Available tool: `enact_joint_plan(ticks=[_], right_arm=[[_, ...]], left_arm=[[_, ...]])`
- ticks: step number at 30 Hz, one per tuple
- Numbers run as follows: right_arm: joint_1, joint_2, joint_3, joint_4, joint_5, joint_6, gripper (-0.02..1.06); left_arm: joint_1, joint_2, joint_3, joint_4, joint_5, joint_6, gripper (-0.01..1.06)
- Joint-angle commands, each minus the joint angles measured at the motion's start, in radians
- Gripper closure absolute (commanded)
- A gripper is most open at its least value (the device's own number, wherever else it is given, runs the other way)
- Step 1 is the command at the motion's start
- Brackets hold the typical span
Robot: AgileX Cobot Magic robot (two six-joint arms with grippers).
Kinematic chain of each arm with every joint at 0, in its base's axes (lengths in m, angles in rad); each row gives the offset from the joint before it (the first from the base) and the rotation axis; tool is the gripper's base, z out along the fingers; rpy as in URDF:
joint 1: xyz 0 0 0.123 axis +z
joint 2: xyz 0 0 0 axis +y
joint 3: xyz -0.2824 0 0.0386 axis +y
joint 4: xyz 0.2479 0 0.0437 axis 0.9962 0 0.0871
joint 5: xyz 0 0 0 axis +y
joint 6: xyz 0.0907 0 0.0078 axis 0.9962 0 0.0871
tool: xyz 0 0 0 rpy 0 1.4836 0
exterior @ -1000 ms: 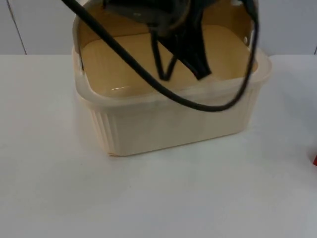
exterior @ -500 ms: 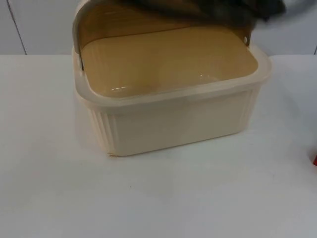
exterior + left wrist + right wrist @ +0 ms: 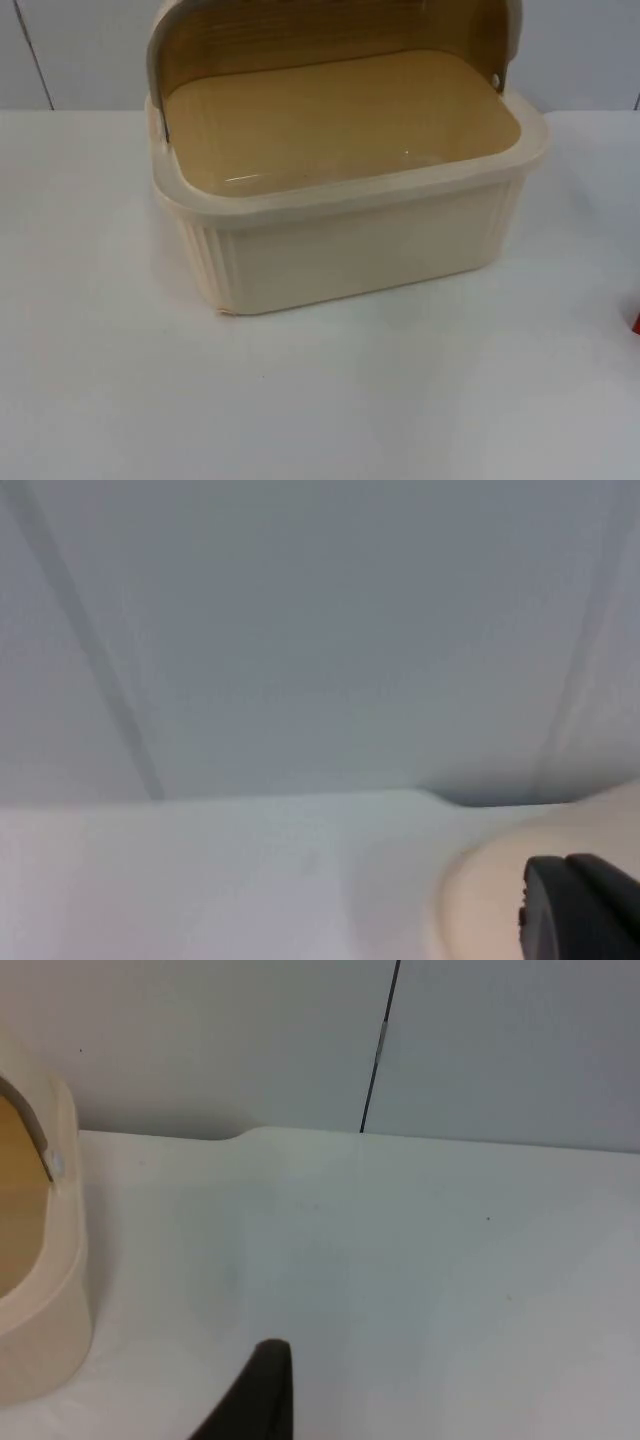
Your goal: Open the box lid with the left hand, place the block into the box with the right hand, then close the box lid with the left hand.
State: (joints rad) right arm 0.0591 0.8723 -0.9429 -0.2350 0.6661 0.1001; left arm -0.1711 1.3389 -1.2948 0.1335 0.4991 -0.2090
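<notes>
Cream plastic box stands on the white table with its lid swung up and back, bare of readable writing. A red sliver shows at the table's right edge. Left gripper sits by the box's rim and right gripper over the table beside the box; the left is shut, but I cannot tell how the right's fingers stand.

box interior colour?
Tan, yellowish-brown inside the box, against cream ribbed outer walls; the raised lid is brownish too. Clearest in the top view.

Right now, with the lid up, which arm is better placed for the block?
Right, probably. The box stands open and empty, and a red object, likely the block, sits at the table's right edge.
</notes>
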Motion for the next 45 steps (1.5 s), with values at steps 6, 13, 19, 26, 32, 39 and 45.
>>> enact_joint_plan(ticks=[6,13,19,26,32,39,45], right_arm=[[-0.003,-0.004,-0.003,0.004,-0.004,-0.002,0.00],[-0.003,-0.004,-0.003,0.002,0.000,-0.002,0.00],[-0.003,-0.004,-0.003,0.002,0.000,-0.002,0.00],[-0.003,-0.004,-0.003,0.002,0.002,-0.002,0.00],[-0.003,-0.004,-0.003,0.002,0.002,-0.002,0.00],[-0.003,-0.004,-0.003,0.002,0.002,-0.002,0.00],[-0.003,-0.004,-0.003,0.002,0.002,-0.002,0.00]], left_arm=[[0.099,0.010,0.151,0.017,-0.090,-0.042,1.05],[0.092,0.006,0.173,0.087,-0.074,0.003,0.84],[0.062,0.004,0.173,0.098,-0.015,-0.002,0.00],[0.062,-0.015,0.173,0.006,-0.018,-0.002,0.00],[0.062,-0.107,0.173,-0.092,-0.012,0.063,0.00],[0.062,-0.259,0.173,-0.174,0.081,0.209,0.00],[0.062,-0.387,0.173,-0.170,0.088,0.209,0.00]])
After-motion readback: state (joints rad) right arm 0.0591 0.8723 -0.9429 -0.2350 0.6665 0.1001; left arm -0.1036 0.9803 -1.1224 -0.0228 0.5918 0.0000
